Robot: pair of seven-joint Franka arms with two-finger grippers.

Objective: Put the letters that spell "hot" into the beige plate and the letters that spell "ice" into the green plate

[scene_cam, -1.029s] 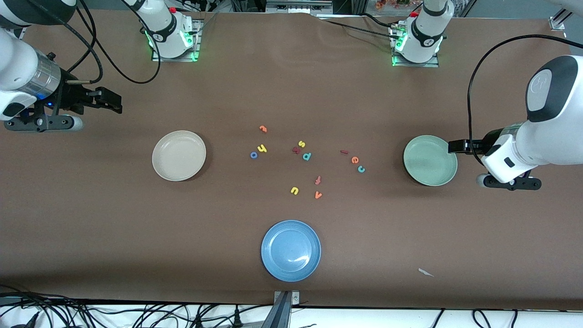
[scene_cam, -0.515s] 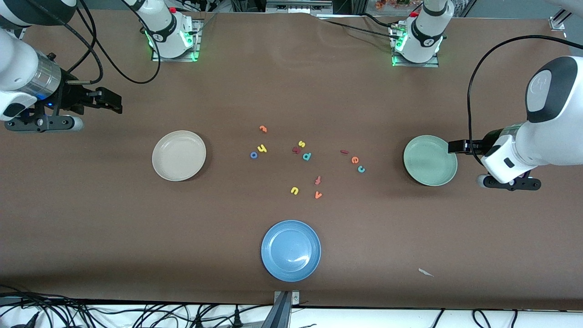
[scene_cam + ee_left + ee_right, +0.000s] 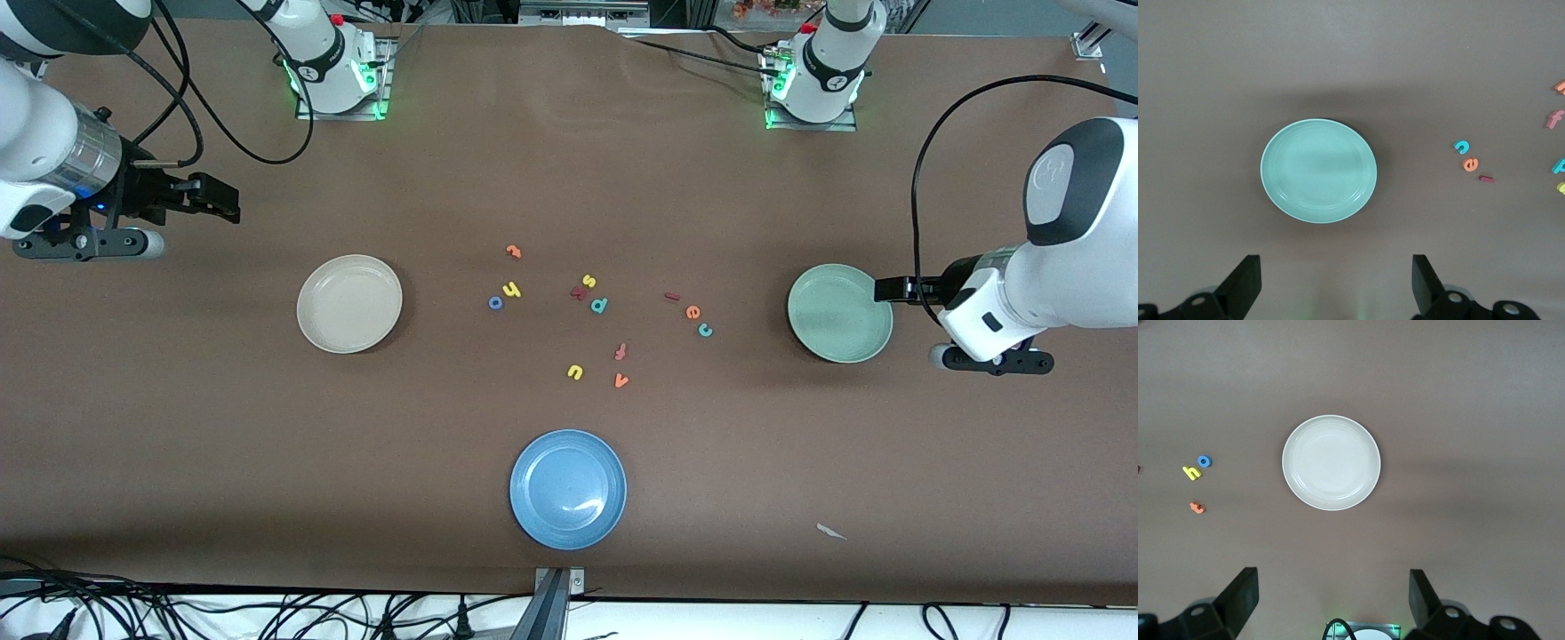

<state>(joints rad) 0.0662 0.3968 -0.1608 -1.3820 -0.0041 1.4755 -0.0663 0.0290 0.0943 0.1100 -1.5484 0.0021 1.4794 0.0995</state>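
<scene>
The beige plate (image 3: 349, 303) (image 3: 1331, 462) lies empty toward the right arm's end of the table. The green plate (image 3: 839, 313) (image 3: 1318, 170) lies empty toward the left arm's end. Between them on the table are the orange t (image 3: 512, 252), yellow h (image 3: 511, 290) and blue o (image 3: 495, 302), and closer to the green plate the dark red i (image 3: 672, 297), orange e (image 3: 693, 312) and teal c (image 3: 705, 331). My right gripper (image 3: 233, 201) (image 3: 1331, 592) hangs open and empty above bare table beside the beige plate. My left gripper (image 3: 880, 288) (image 3: 1335, 279) is open and empty at the green plate's edge.
A blue plate (image 3: 568, 488) sits empty near the front edge. Other loose letters lie mid-table: a yellow s (image 3: 589, 281), a teal p (image 3: 599, 305), a dark red f-like letter (image 3: 621, 352), a yellow u (image 3: 574, 372) and an orange v (image 3: 621, 381). A paper scrap (image 3: 830, 532) lies near the front.
Both arms have shifted only slightly. The letters and plates have not moved.
</scene>
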